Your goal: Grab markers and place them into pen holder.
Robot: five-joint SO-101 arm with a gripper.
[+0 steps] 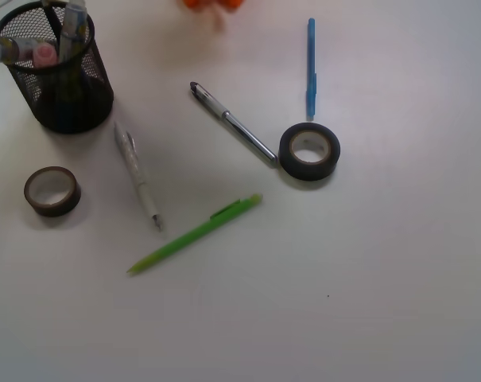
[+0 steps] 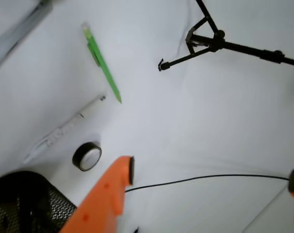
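The black wire-mesh pen holder (image 1: 61, 79) stands at the far left of the front view. Three markers stand inside it. One with a clear cap (image 1: 1, 49) leans out over the left rim, one has a pinkish cap (image 1: 45, 54), and one stands upright (image 1: 75, 24). My orange gripper (image 1: 212, 4) barely shows at the top edge, to the right of the holder. In the wrist view the gripper (image 2: 213, 174) is wide open with nothing between its fingers, and the holder (image 2: 20, 204) sits at the bottom left corner.
On the white table lie a silver pen (image 1: 234, 123), a blue pen (image 1: 311, 68), a white pen (image 1: 137, 175), a green mechanical pencil (image 1: 196, 233) and two dark tape rolls (image 1: 309, 151) (image 1: 52, 191). A black tripod (image 2: 219, 41) and a thin cable (image 2: 185, 180) show in the wrist view.
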